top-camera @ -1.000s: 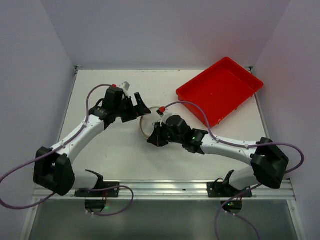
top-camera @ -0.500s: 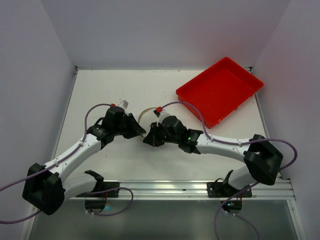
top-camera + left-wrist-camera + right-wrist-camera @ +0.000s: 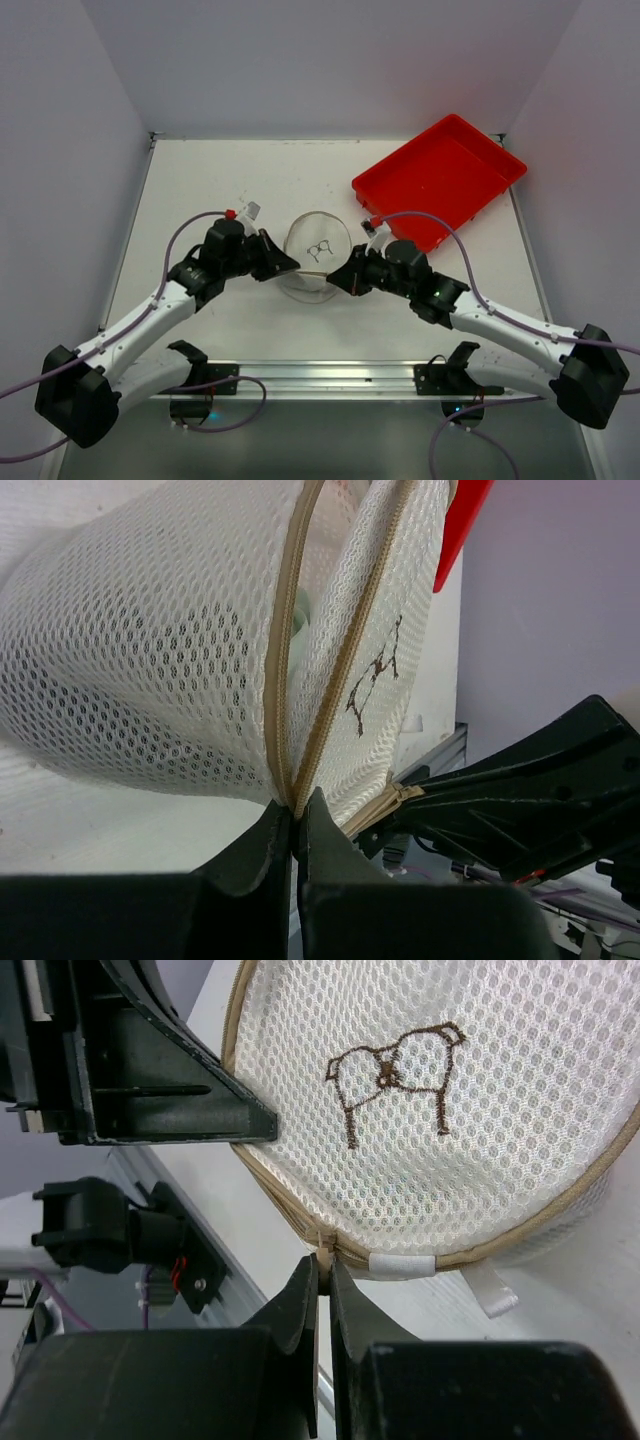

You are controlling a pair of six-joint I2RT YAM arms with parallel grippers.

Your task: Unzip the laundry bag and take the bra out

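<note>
1. Laundry bag [image 3: 312, 268], a white mesh cylinder with tan-trimmed rims, sits at the centre of the overhead view on the white tabletop [image 3: 200, 190]. Its round end, printed with a small bra icon [image 3: 319, 249], is tipped up toward the camera.
2. The left tool [image 3: 292, 268] meets the bag's rim from the left of the frame, and the right tool [image 3: 334, 281] meets it from the lower right. The two tools are on opposite sides of the bag's near edge.
3. In the left wrist view, the left tool's fingers [image 3: 250, 850] are pressed together on the bag's edge, at the point where two tan zipper tapes [image 3: 273, 680] meet. Above the pinch the tapes spread apart, leaving a narrow opening in the mesh.
4. In the right wrist view, the right tool's fingers [image 3: 290, 1310] are clamped on a small tan tab [image 3: 324, 1244] at the rim of the printed end. The tab is just beside a white label [image 3: 400, 1263] and a white loop [image 3: 490, 1290].
5. A red tray [image 3: 430, 185] lies in the upper right of the overhead view, well apart from the bag.
</note>
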